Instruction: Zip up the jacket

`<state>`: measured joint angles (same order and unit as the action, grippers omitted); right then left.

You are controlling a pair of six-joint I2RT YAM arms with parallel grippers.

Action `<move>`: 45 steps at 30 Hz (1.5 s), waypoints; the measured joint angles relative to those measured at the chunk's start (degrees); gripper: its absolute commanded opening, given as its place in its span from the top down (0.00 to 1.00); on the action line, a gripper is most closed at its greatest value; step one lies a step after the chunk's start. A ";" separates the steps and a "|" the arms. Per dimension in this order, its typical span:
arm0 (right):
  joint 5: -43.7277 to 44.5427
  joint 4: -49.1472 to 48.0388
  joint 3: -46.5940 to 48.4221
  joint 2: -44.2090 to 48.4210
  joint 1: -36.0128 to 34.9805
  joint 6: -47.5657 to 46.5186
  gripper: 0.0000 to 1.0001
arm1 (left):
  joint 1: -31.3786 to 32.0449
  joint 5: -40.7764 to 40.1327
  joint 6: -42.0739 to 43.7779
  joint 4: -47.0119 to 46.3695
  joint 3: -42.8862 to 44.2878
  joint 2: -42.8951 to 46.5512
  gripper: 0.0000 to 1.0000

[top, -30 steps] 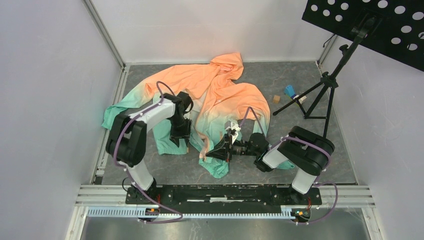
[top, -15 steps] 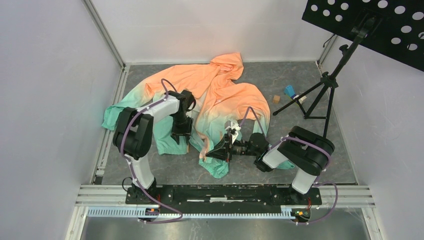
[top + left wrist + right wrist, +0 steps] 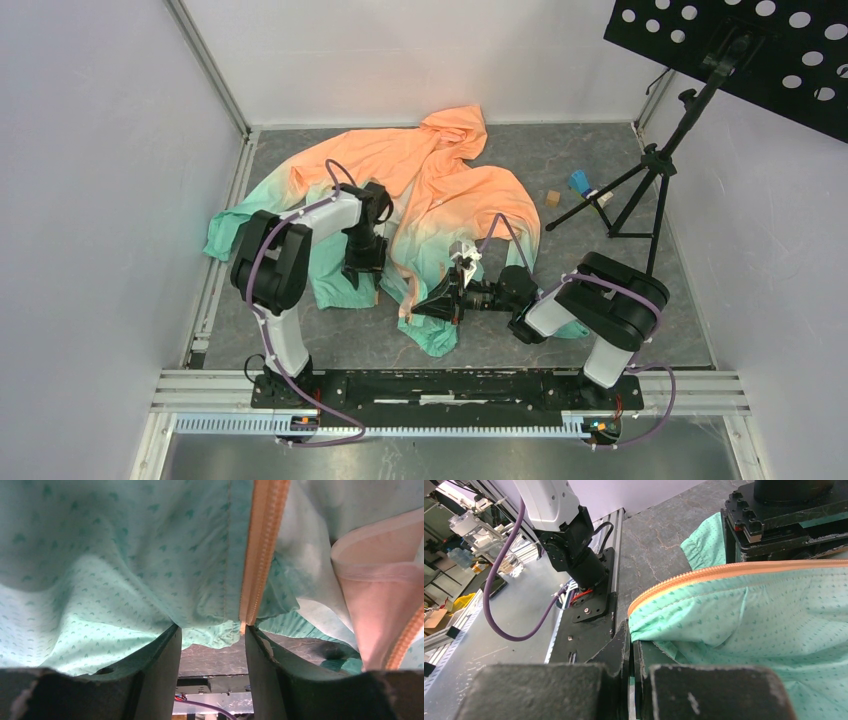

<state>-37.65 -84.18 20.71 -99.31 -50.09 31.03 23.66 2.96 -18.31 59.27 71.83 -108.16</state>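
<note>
The jacket (image 3: 440, 190) lies spread on the grey table, orange at the hood and mint green at the hem. My left gripper (image 3: 362, 280) is open over the hem of the left front panel. In the left wrist view (image 3: 212, 647) the orange zipper tape (image 3: 261, 555) ends just by its right finger (image 3: 267, 675), with mint cloth at the fingertips. My right gripper (image 3: 432, 302) is shut on the mint hem of the other front panel (image 3: 744, 625). Its orange zipper edge (image 3: 724, 572) runs off to the right from the jaws (image 3: 631, 642).
A black music stand's tripod (image 3: 640, 190) stands at the right, with a small blue object (image 3: 580, 182) and a wooden block (image 3: 552, 198) by its foot. White walls close in the table on three sides. A metal rail (image 3: 450, 390) runs along the near edge.
My left arm's elbow has swung a little to the right; its gripper has stayed over the left hem. My right arm has not moved.
</note>
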 measured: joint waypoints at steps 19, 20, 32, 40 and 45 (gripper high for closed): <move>-0.15 -0.04 0.00 -0.31 0.33 0.70 1.00 | 0.11 -1.40 -0.11 -3.76 -4.87 2.95 0.87; -0.15 -0.04 0.00 -0.39 0.33 0.72 1.00 | 0.11 -1.40 -0.13 -3.82 -5.18 3.67 0.89; -0.11 -0.09 0.42 -0.61 0.35 0.28 1.00 | 0.11 1.46 0.85 -6.03 -9.35 12.98 0.98; -2.67 -0.13 2.82 0.15 0.59 -0.72 1.00 | 0.11 6.34 6.45 -11.72 -15.17 25.55 0.98; -5.42 0.50 4.87 0.15 0.72 -2.69 1.00 | 0.11 12.96 11.08 -20.04 -20.44 39.36 0.98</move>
<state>-43.07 -83.68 25.58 -99.15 -49.36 28.34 23.77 15.92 -7.22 39.22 51.40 -68.79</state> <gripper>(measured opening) 0.014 0.036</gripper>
